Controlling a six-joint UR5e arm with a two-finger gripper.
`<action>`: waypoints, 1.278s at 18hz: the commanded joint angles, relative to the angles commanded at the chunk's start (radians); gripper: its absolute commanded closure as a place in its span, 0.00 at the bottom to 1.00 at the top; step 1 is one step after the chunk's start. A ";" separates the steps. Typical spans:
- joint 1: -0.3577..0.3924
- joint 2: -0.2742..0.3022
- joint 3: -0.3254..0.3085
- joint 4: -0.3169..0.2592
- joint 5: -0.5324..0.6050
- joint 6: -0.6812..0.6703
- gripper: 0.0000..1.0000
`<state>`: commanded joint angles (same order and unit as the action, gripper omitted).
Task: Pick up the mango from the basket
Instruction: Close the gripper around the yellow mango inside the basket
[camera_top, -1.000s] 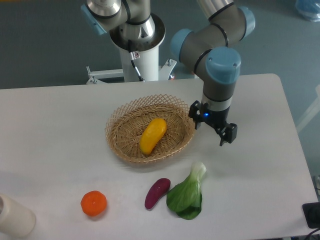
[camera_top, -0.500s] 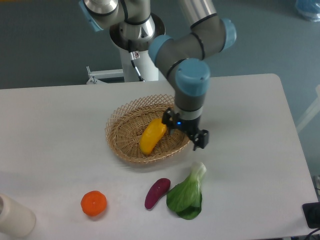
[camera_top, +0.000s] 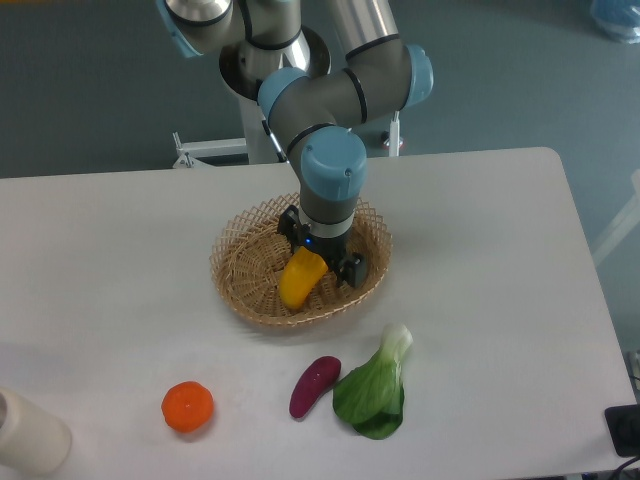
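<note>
The mango (camera_top: 299, 281) lies inside the basket (camera_top: 240, 282), tilted, its upper end hidden under the gripper (camera_top: 323, 256); the gripper hangs over the basket's middle, fingers spread apart either side of the fruit (contact unclear); near the basket's front sit an eggplant (camera_top: 314, 385), a bok choy (camera_top: 375, 390) and an orange (camera_top: 188, 407).

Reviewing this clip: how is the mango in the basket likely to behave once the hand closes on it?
The mango looks smooth and glossy, so it may slip between the fingers. Its elongated, curved shape suggests it could pivot if gripped off-centre. It appears firm rather than floppy, and it lies tilted on the basket floor beneath the hand.
</note>
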<state>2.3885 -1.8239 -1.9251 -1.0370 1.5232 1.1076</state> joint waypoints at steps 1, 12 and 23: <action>-0.002 -0.002 -0.005 0.006 0.000 -0.009 0.00; -0.017 -0.023 -0.041 0.026 0.002 -0.041 0.00; -0.038 -0.045 -0.051 0.075 0.049 -0.075 0.48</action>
<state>2.3501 -1.8684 -1.9758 -0.9618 1.5723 1.0324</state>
